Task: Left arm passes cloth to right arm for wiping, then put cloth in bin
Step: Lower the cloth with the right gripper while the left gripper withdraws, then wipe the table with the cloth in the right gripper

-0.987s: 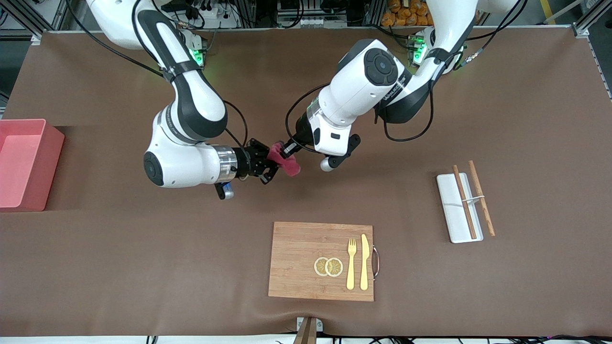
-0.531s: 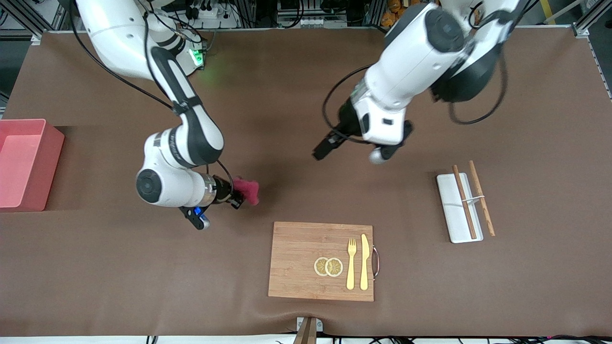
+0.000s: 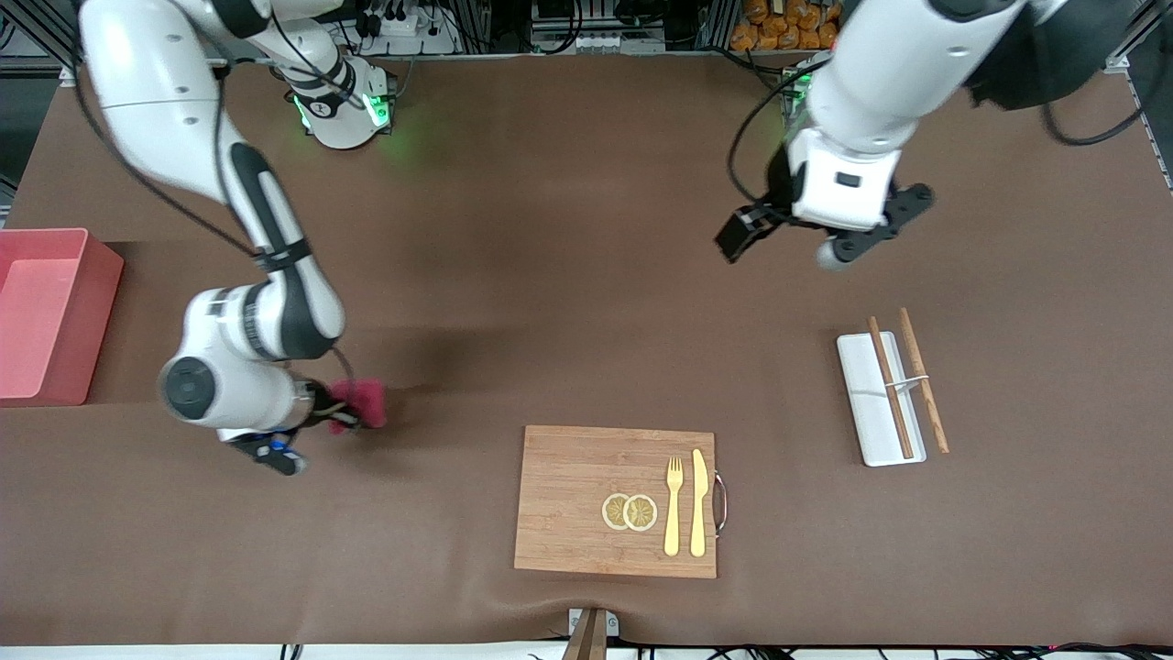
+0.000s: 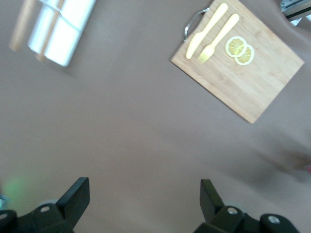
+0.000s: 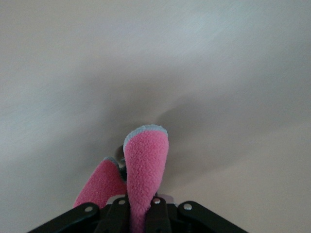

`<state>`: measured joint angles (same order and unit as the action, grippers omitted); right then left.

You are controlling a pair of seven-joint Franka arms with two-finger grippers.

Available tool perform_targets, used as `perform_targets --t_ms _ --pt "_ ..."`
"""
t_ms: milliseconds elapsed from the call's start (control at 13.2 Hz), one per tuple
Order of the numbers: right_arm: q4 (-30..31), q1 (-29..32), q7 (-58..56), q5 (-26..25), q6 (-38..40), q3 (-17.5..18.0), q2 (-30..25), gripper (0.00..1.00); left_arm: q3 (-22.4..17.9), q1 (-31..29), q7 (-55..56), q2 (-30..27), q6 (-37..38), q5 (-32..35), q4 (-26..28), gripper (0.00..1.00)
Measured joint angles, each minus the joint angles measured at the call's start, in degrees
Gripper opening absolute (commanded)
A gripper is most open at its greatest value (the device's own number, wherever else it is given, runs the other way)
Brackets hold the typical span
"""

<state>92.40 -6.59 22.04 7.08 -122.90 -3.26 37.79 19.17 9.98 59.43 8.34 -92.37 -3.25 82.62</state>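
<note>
Crimson cloth bunched, clamped in right pincer; salmon-pink bin at table's edge.

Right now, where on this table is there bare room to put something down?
The widest bare stretch lies between the pink bin and the white tray, farther from the camera than the cutting board. It is crowded on the board, on the tray with its sticks, and where the right hand holds the cloth.

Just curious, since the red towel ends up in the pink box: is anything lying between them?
Nothing visible does. The right gripper, shut on the cloth, is low over bare brown table; the stretch toward the bin shows only tabletop.
</note>
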Motion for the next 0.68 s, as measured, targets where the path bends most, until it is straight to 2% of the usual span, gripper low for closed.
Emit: perform_targets --t_ms 228,379,683 --pt "0.3 6.4 -11.6 -3.5 -3.1 0.0 1.6 0.00 -0.1 -6.4 -12.6 -2.5 4.4 0.0 0.0 1.00" --pt "0.3 10.7 -18.7 -8.4 -6.1 0.0 2.2 0.00 -0.2 -9.8 -18.8 -4.2 6.7 0.0 0.0 1.00" --pt "-0.9 19.6 -34.1 -16.5 -10.4 0.0 2.3 0.00 -0.2 -12.7 -23.4 -6.0 9.9 0.0 0.2 1.00"
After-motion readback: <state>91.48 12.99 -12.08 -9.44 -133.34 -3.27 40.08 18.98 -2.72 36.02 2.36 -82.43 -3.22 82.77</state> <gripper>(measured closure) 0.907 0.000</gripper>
